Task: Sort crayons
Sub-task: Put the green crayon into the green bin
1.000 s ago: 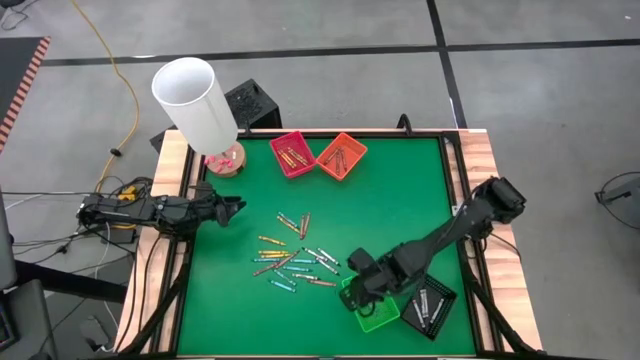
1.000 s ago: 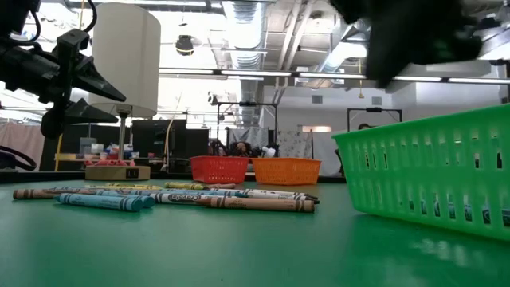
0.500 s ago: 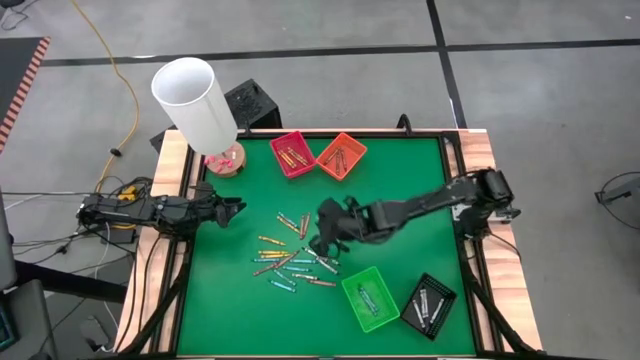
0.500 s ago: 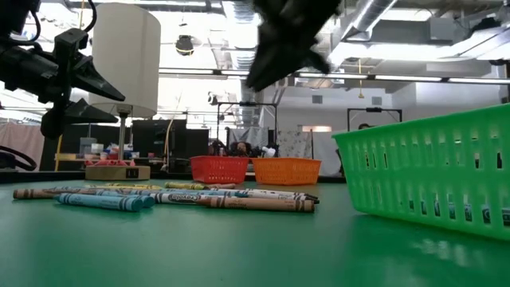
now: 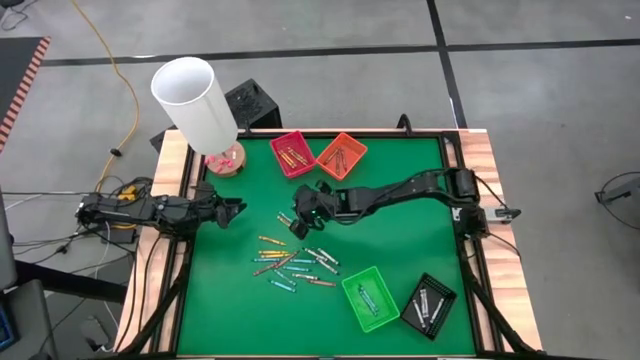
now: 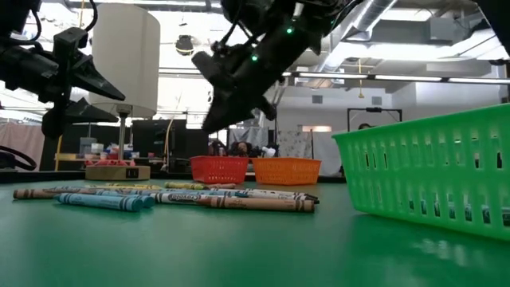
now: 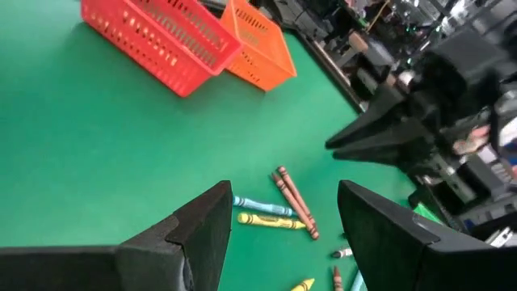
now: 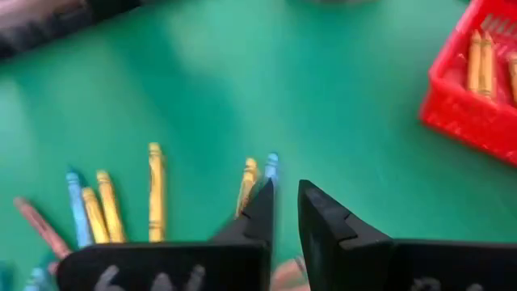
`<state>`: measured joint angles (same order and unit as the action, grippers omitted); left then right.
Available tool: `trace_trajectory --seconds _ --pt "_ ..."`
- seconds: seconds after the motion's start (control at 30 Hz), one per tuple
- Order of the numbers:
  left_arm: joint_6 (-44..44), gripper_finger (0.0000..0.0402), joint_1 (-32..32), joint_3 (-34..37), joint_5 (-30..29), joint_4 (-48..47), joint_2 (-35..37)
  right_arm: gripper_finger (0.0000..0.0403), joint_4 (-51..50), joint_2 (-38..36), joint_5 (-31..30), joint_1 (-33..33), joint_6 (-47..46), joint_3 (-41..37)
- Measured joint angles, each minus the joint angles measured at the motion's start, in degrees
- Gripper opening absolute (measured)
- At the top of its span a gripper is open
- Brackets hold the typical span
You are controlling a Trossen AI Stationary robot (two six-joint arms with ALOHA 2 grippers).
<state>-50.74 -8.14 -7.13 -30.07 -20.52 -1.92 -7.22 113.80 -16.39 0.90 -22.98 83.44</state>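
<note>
Right gripper point(image 5: 296, 214) has swung from green basket point(image 5: 367, 299) over green table point(image 5: 400, 235).

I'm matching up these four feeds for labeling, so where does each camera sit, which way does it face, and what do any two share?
High view: overhead, straight down; both arms, right claw above the loose crayons.
Low view: table height, level across; the green basket near, right arm overhead.
Left wrist view: behind the open left claw, facing the red basket.
Right wrist view: behind its nearly closed fingers, looking down.
Shared: the high and both wrist views show the red basket.
</note>
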Motion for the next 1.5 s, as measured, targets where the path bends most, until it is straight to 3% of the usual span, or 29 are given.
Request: trace_trajectory --seconds 0.07,0.43,0.83,1.37,1.5 --pt "-0.11 0.0215 0.00 0.19 0.37 -0.69 0.29 0.0057 2.40 2.08 0.15 -0.30 2.12 2.49" --pt "0.03 0.0215 -0.02 0.22 4.29 -0.56 -2.76 0.0060 -5.86 11.92 -1.37 -0.43 8.59 13.41" --pt "-0.07 0.0215 -0.02 0.27 5.01 -0.69 -4.58 0.0107 -8.03 13.02 -1.26 -0.70 8.52 13.46" --pt "-0.05 0.0215 -0.02 0.27 5.35 -0.67 -4.58 0.0109 -10.73 13.04 0.01 -0.65 8.46 13.46" --pt "3.54 0.0215 -0.02 0.27 -0.37 -0.55 -4.58 0.0109 -10.73 13.04 0.03 -0.65 8.45 13.46"
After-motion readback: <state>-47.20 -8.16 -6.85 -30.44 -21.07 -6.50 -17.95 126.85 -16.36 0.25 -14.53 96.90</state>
